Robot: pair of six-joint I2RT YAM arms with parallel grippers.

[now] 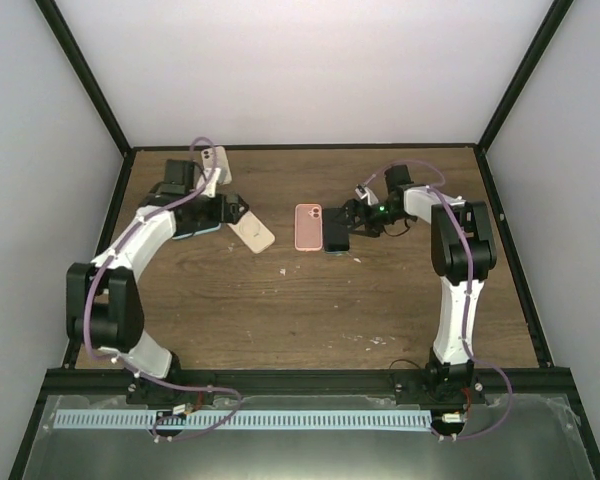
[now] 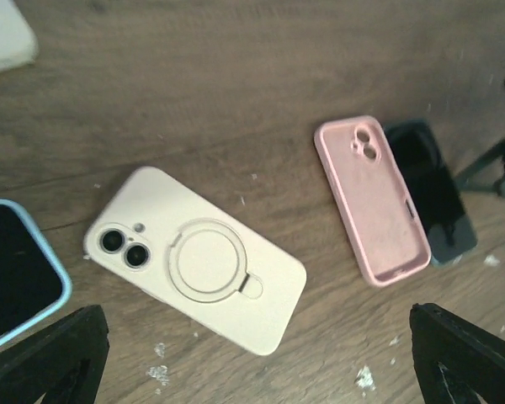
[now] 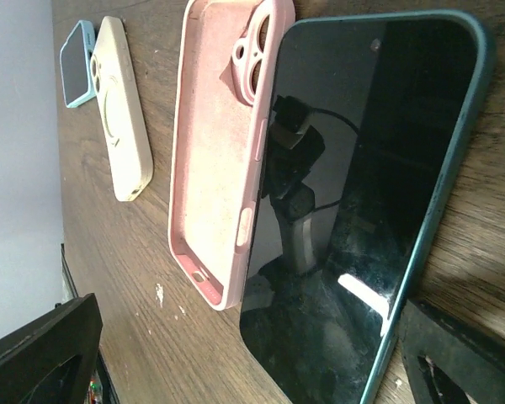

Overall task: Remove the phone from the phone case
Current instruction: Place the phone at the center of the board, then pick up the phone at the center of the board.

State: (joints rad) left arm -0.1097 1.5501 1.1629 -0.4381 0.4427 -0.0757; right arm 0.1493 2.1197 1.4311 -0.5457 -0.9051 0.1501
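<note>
phone [image 3: 353,194] lies bare beside the empty pink case [image 3: 215,160], i count extraction done; left gripper [image 2: 257,358] and right gripper [image 3: 252,353] wide, empty.

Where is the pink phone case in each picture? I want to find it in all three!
Top external: the pink case lies near the middle of the picture.
Left wrist: the pink case is right of middle, open side up, camera hole at the top.
Right wrist: the pink case stretches down left of middle.
Shared landmark: the dark phone lies right beside it in every view.
</note>
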